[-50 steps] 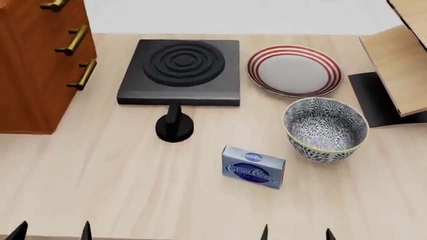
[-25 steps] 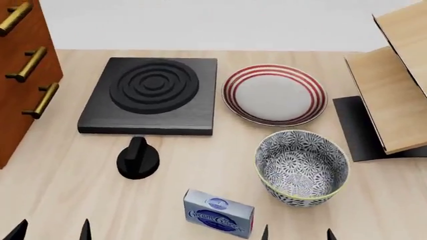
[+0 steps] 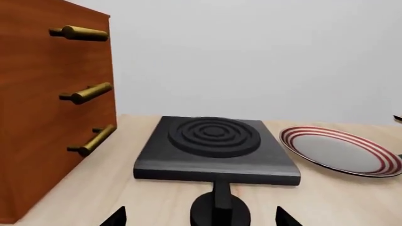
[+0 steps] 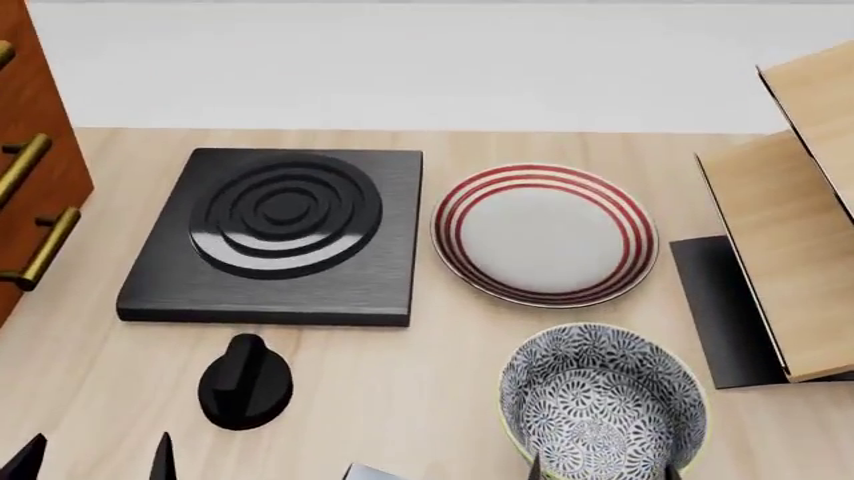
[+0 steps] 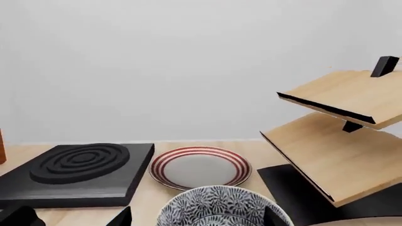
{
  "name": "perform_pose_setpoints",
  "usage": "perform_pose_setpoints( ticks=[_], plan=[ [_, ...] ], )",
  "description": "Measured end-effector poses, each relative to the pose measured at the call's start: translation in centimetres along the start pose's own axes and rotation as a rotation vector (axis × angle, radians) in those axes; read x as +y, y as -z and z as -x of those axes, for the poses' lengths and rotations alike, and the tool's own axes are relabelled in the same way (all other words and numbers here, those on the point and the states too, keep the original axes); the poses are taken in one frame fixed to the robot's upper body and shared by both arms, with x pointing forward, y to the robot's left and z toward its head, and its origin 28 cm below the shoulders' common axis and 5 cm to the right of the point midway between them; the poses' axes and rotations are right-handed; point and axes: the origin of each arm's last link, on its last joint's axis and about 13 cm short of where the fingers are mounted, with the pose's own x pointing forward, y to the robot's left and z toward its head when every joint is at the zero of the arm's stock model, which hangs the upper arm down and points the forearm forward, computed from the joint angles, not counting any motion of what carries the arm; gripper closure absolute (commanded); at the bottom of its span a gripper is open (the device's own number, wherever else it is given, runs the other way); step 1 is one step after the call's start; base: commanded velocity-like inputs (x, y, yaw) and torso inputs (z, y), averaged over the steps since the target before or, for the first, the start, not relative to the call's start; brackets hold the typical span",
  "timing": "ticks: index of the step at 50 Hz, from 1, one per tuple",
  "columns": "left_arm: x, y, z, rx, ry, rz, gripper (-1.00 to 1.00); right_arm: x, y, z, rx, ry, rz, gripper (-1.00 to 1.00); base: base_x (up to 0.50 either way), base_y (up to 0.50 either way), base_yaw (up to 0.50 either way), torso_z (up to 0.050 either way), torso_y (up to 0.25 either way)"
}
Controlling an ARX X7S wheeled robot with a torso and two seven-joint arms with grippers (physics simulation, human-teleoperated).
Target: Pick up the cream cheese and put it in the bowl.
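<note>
Cream cheese (image 4: 371, 472) is barely showing in the head view, just a grey sliver at the bottom edge, left of the bowl (image 4: 603, 410) and near it. Neither wrist view is catching it.

Left gripper (image 4: 94, 458) and right gripper (image 4: 601, 468) are both sitting low at the near edge with only the finger tips showing, set apart and holding nothing. Right tips are hanging right over the bowl's near rim.

Risks I'm seeing:
- Box is almost out of frame, so any reach is going in nearly blind. Likely result: a finger landing on top of it or shoving it sideways.
- Right arm is crowding the bowl; swinging toward the box could be clipping the rim and sliding or tipping it.
- Stove knob (image 4: 244, 381) is standing close on the left arm's side, easy to knock.
- Red-ringed plate (image 4: 545, 235) behind the bowl is a wrong-target trap at release.
</note>
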Motion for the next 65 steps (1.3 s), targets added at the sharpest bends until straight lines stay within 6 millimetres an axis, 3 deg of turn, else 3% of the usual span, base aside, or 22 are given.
perform_pose_setpoints(
  ticks=[7,14,27,34,51,65],
  plan=[
    [0.2,-0.5,0.1,-0.01,-0.003,0.001,-1.0,0.0,-1.4,1.0,-0.049,0.0,0.014,-1.0,0.0,0.0,0.0,0.0,0.0],
    [0.4,-0.8,0.3,-0.016,0.0,-0.002,-1.0,-0.3,-4.0,1.1,-0.091,-0.019,0.037,-1.0,0.0,0.0,0.0,0.0,0.0],
    [0.7,-1.0,0.3,-0.026,0.006,-0.002,-1.0,-0.5,-10.3,-1.0,-0.128,-0.087,0.056,-1.0,0.0,0.0,0.0,0.0,0.0],
    [0.9,-0.9,0.2,-0.026,0.003,0.0,-1.0,0.2,-12.9,-2.7,-0.063,-0.195,0.061,-1.0,0.0,0.0,0.0,0.0,0.0],
    [1.5,-1.0,0.0,-0.033,-0.016,0.009,-1.0,0.6,-15.6,-7.4,0.324,-0.548,0.179,-1.0,0.0,0.0,0.0,0.0,0.0],
    [1.8,-0.8,-0.5,-0.029,-0.032,0.013,-1.0,0.4,-16.5,-9.1,0.573,-0.682,0.256,-1.0,0.0,0.0,0.0,0.0,0.0]
  ],
)
